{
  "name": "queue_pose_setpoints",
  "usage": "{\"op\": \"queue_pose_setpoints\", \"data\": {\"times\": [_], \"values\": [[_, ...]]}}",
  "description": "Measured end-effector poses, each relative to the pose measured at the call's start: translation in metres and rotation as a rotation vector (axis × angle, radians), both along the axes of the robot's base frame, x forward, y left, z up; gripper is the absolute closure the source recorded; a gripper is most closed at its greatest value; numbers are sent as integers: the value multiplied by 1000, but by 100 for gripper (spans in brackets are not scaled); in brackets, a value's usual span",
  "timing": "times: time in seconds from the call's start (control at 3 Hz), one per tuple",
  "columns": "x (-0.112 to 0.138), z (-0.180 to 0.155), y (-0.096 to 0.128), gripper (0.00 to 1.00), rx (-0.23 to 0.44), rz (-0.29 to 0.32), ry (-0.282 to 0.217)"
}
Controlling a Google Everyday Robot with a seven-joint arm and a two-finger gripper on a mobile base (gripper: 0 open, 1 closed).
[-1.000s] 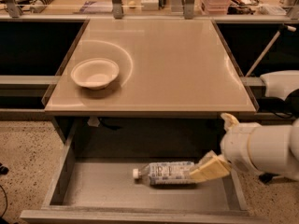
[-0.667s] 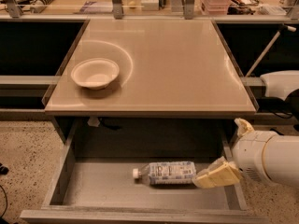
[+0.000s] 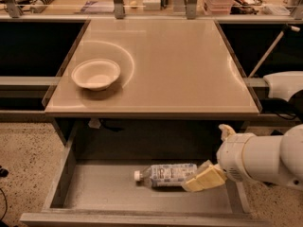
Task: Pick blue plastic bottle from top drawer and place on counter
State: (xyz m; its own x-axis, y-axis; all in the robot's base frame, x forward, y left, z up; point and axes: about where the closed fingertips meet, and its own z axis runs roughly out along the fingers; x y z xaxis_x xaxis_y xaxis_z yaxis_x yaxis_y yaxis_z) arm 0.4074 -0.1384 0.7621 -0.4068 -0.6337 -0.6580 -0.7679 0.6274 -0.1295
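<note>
Since the frame a moment ago the gripper (image 3: 204, 178) has slid a little to the left, back toward the bottle (image 3: 165, 174), and the bulky white arm (image 3: 265, 157) behind it has come down slightly. The bottle itself has not shifted.

It lies on its side on the floor of the open drawer (image 3: 60, 174), white cap pointing left and base pointing right, about midway across and a bit toward the right. The gripper sits low inside the drawer at the bottle's base end. Its cream-coloured tip overlaps that end in this view, so it looks to be touching the bottle or all but touching it. It is open, not yet closed on the bottle.

Above, a white bowl (image 3: 96, 74) stands on the left half of the counter (image 3: 180, 65), well apart from the gripper.

By my reading the task is in its early part. The drawer is pulled out and the gripper has reached the bottle, but the bottle rests flat on the drawer floor, so no lift has begun. Left to do: get a sure hold, raise the bottle clear of the drawer and past the counter's front edge, then set it down on top, most likely on the right half away from the bowl
</note>
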Motion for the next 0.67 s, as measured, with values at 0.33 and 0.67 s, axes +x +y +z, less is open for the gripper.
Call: {"op": "queue_pose_setpoints", "data": {"times": [0.33,0.67], "values": [[6,-69,36,0,12,53,103],[8,-68,37,0,11,48,94]]}}
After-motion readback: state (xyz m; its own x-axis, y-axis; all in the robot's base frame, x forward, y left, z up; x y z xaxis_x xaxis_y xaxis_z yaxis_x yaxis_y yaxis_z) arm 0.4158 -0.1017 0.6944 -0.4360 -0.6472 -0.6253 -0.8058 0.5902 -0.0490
